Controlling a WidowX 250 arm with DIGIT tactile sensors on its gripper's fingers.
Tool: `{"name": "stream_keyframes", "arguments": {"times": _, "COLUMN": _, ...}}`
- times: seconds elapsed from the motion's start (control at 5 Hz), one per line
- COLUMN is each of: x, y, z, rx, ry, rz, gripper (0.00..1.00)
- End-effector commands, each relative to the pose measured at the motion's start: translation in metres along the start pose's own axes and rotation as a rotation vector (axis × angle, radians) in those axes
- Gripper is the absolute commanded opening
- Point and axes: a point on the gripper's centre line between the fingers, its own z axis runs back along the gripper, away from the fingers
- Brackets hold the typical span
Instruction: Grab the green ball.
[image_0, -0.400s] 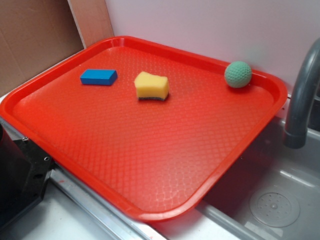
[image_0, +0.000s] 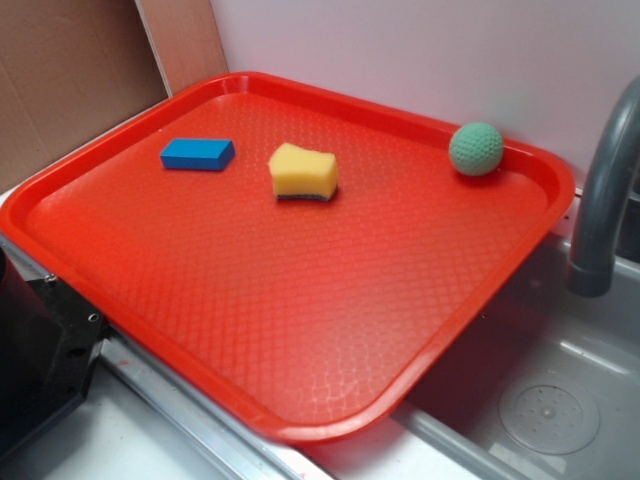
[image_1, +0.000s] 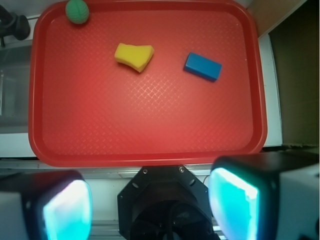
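The green ball (image_0: 476, 149) is a small teal, knitted-looking sphere resting in the far right corner of the red tray (image_0: 300, 270). In the wrist view the green ball (image_1: 77, 11) sits at the top left corner of the tray (image_1: 150, 125). My gripper (image_1: 150, 207) hangs high above the robot's black base, outside the tray's near edge and far from the ball. Its two glowing teal pads (image_1: 232, 205) stand wide apart with nothing between them. The gripper itself does not show in the exterior view.
A yellow sponge (image_0: 303, 172) and a blue rectangular block (image_0: 197, 154) lie on the tray's far half. A grey faucet (image_0: 605, 190) rises at the right over a grey sink (image_0: 550, 400). The black robot base (image_0: 40, 340) stands at the tray's near left edge.
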Motion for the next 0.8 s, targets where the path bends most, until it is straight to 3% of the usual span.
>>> {"name": "stream_keyframes", "arguments": {"times": 0.0, "x": 0.018, "y": -0.003, "z": -0.009, "rx": -0.001, "ry": -0.066, "rz": 0.094, "gripper": 1.00}}
{"name": "stream_keyframes", "arguments": {"times": 0.2, "x": 0.049, "y": -0.003, "z": -0.035, "rx": -0.002, "ry": -0.090, "rz": 0.153, "gripper": 1.00}}
{"name": "stream_keyframes", "arguments": {"times": 0.4, "x": 0.082, "y": -0.012, "z": -0.062, "rx": -0.022, "ry": -0.171, "rz": 0.181, "gripper": 1.00}}
{"name": "stream_keyframes", "arguments": {"times": 0.6, "x": 0.107, "y": -0.025, "z": -0.086, "rx": 0.004, "ry": -0.251, "rz": 0.189, "gripper": 1.00}}
